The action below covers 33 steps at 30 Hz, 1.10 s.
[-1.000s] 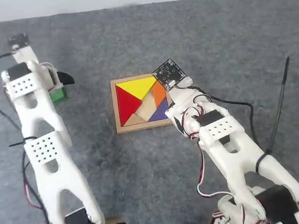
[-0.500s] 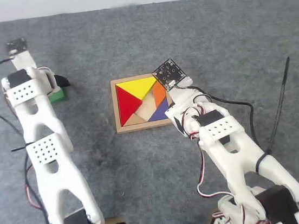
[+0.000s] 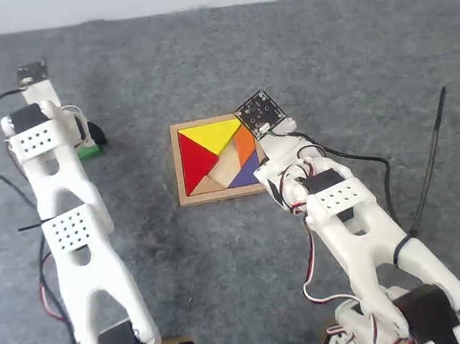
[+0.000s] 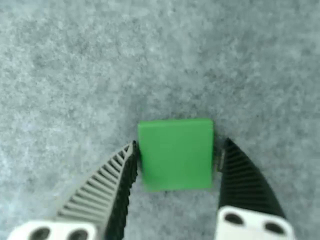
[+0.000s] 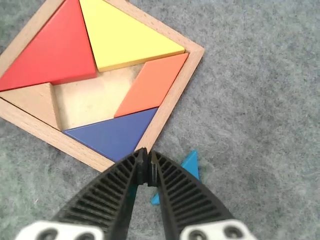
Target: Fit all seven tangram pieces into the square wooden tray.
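tray (image 3: 177, 163): five pieces seated, middle gap bare
left gripper (image 4: 178, 146): closing around green square (image 4: 175, 165), well apart from tray
right gripper (image 5: 147, 167): pinched shut, empty, at tray's corner
blue triangle (image 5: 191, 164): just beside tray
risk: a shallow grip could let the square twist and jam in the gap

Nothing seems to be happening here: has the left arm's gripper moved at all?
Yes. Judged against the still wooden tray, the left gripper has come down and closed in around the green piece.
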{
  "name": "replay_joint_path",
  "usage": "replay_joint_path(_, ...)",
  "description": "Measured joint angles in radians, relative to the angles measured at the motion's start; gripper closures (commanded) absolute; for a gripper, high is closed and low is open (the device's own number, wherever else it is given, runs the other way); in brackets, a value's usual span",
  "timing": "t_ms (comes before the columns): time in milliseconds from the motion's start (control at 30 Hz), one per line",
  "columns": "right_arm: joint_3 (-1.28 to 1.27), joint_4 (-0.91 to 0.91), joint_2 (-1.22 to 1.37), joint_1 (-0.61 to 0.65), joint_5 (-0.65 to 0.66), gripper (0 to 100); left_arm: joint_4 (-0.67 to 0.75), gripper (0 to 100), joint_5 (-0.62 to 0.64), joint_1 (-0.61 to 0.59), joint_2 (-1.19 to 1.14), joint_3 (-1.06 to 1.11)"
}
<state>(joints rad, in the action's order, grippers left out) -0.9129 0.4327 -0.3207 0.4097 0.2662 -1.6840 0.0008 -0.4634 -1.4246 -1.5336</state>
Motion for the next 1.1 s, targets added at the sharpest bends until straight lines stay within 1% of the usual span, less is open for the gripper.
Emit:
replay_joint_path(167,0.0,0.0,0.0,0.0,0.0,99.1,-0.012,79,0.0,0.003,0.006,0.0)
replay_joint_path(333,0.0,0.0,0.0,0.0,0.0,99.1,-0.014,87,0.0,0.005,0.008,0.003)
replay_joint_path(733,0.0,0.0,0.0,0.0,0.0,99.1,-0.014,88,0.0,0.006,0.009,0.003)
replay_joint_path(867,0.0,0.0,0.0,0.0,0.0,99.1,-0.014,91,0.0,0.006,0.011,0.003)
replay_joint_path(1000,0.0,0.0,0.0,0.0,0.0,99.1,-0.018,92,0.0,0.003,0.014,0.005)
replay_joint_path(1100,0.0,-0.003,0.0,0.0,0.014,99.1,-0.02,92,0.0,0.0,0.055,0.069)
